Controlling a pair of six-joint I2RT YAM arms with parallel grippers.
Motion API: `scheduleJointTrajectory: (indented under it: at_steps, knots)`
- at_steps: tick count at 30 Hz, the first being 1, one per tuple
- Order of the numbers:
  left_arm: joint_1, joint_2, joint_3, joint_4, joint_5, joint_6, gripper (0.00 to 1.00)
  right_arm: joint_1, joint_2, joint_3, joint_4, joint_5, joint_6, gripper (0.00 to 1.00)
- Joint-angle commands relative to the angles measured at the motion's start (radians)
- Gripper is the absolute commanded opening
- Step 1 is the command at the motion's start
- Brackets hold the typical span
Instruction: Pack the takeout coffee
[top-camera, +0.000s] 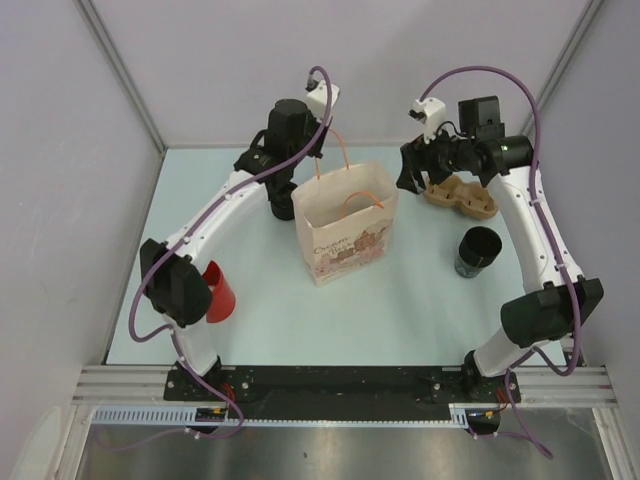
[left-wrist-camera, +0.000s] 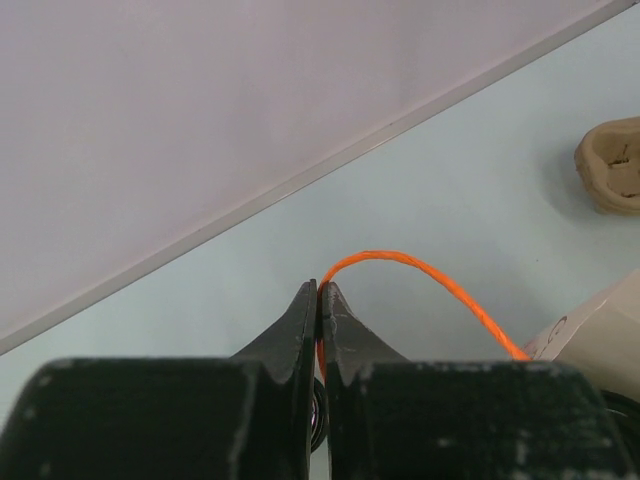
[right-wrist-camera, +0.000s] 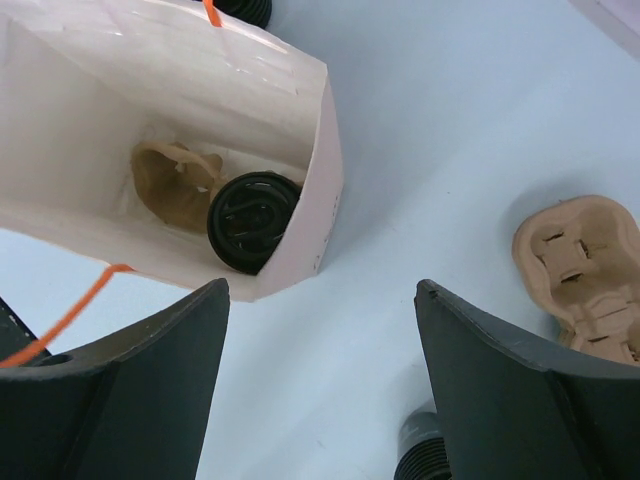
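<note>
One paper bag (top-camera: 345, 225) stands upright at the middle of the table (top-camera: 400, 320), mouth upward, its wide side running roughly left to right. Inside it sit a cardboard carrier (right-wrist-camera: 170, 180) and a black-lidded cup (right-wrist-camera: 253, 220), with the lid facing the mouth. I judge the packing only partly done: a second carrier (top-camera: 462, 197), two dark cups (top-camera: 478, 250) and a red cup (top-camera: 220, 290) are outside. The left fingers (left-wrist-camera: 300, 325) pinch the orange handle (left-wrist-camera: 400, 262). The right fingers (right-wrist-camera: 150, 380) stand wide and hold nothing.
</note>
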Motion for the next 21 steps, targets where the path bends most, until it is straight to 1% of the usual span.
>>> scheduleJointTrajectory:
  at_steps: [1,5,11,14,18,21]
  knots:
    - [-0.01,0.036,0.113,-0.018,0.03,0.016,0.06,-0.04,-0.075,-0.024,0.071,-0.055,0.019,0.79]
    - [-0.015,0.071,0.155,-0.022,0.04,0.016,0.06,-0.075,-0.086,-0.044,0.089,-0.076,0.031,0.79]
    - [-0.031,0.111,0.218,-0.03,0.069,0.008,0.06,-0.083,-0.088,-0.062,0.094,-0.092,0.037,0.79]
    - [-0.044,0.148,0.274,-0.053,0.064,0.011,0.06,-0.091,-0.095,-0.07,0.103,-0.092,0.039,0.79]
    - [-0.051,0.183,0.339,-0.065,0.063,0.01,0.09,-0.103,-0.101,-0.079,0.107,-0.099,0.042,0.79]
    - [-0.055,0.194,0.354,-0.056,0.061,0.011,0.1,-0.115,-0.104,-0.087,0.114,-0.107,0.042,0.79]
